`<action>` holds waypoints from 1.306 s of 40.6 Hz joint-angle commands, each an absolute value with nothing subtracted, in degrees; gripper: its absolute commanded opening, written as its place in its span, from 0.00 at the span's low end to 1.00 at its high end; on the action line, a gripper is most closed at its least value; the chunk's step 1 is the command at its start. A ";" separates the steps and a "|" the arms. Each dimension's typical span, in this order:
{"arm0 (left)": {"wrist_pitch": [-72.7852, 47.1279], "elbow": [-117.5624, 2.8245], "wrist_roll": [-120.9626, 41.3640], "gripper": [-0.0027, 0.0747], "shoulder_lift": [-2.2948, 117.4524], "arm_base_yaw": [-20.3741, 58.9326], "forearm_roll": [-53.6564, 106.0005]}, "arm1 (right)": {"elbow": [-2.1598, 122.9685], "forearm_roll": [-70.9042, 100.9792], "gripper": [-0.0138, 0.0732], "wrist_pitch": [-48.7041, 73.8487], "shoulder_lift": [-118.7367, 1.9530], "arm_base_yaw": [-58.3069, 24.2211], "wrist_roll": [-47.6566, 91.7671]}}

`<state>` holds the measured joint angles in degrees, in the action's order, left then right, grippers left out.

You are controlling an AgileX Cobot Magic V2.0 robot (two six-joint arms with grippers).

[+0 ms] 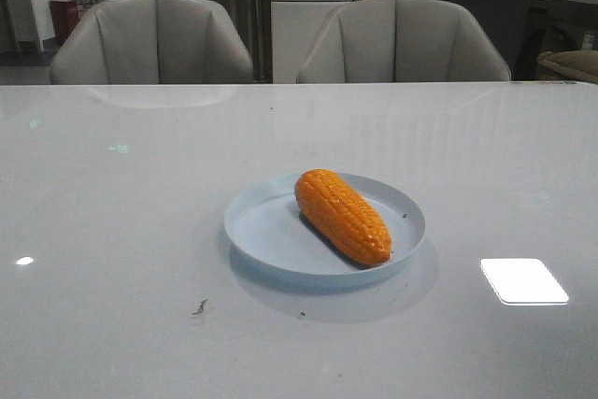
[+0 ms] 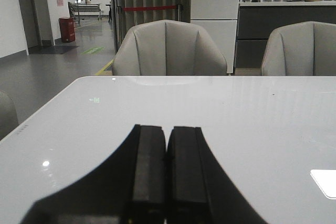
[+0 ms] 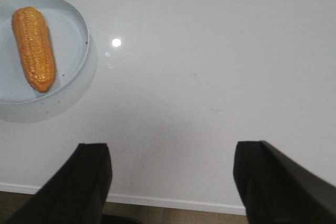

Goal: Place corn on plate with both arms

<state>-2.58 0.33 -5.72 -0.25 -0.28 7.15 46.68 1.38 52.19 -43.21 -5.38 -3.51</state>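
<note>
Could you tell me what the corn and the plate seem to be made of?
The corn looks like moulded plastic: uniform orange, slightly glossy kernels. The plate seems matte plastic or melamine, pale blue with a thin low rim, though glazed ceramic cannot be excluded.

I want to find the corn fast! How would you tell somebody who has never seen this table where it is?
Look at the big shiny white table in front of the two grey chairs. Near its middle sits a round pale blue plate, and the corn lies slanted across it. It is the only bright orange, bumpy thing there.
</note>
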 commanded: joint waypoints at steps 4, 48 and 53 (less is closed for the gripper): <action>2.26 0.45 -5.02 0.15 -1.17 -0.37 7.75 | 47.43 -0.51 0.56 49.03 -41.02 -4.90 -3.27; 2.17 0.45 -5.02 0.15 -1.17 -0.37 7.75 | -0.60 3.35 0.23 2.97 1.82 -0.24 -3.04; 2.17 0.45 -5.02 0.15 -1.17 -0.45 7.75 | -0.68 3.35 0.23 4.78 1.82 -0.57 -3.04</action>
